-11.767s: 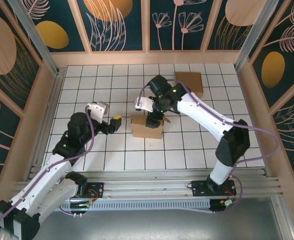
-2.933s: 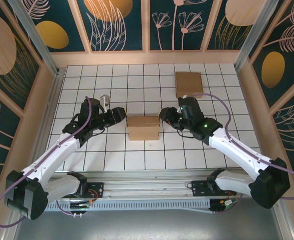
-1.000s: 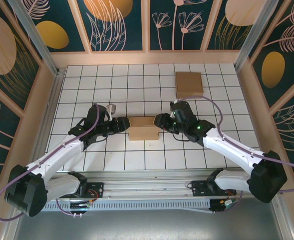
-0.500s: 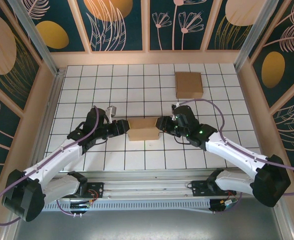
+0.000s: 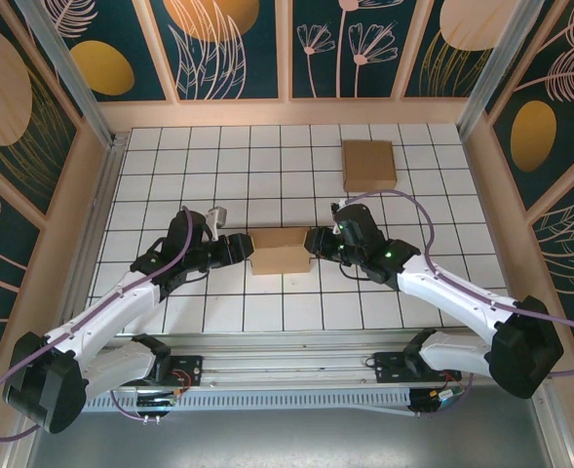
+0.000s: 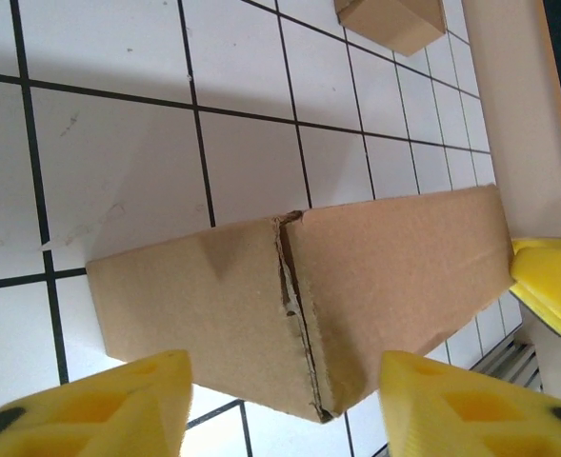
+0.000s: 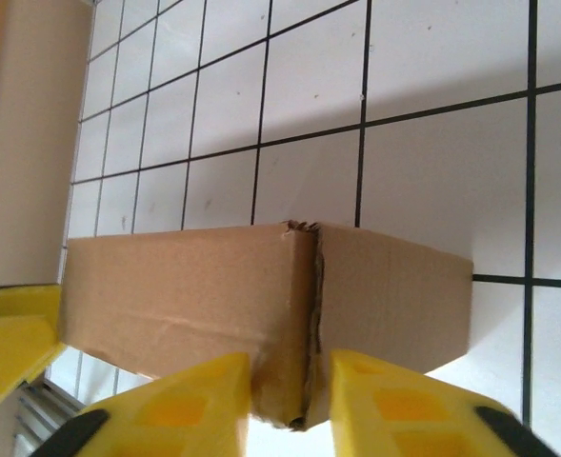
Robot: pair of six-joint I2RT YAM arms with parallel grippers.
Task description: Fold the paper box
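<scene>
In the top view, the box (image 5: 280,250) lay near the middle of the table (image 5: 170,156), already a closed block, with the left fingers (image 5: 236,250) at its left end and the right fingers (image 5: 316,243) at its right end; a second box (image 5: 369,164) sat well apart, at the far side, a little right of centre. In the left wrist view, the left fingers (image 6: 118,400) stood open on both sides of the near corner of the box (image 6: 299,305), and I could not tell if they touched it. A rough seam ran across the box. In the right wrist view, the right fingers (image 7: 166,400) were still closing on the box (image 7: 185,295) at its seam edge. I judge the folding nearly done, with only the ends left to press or tuck.
</scene>
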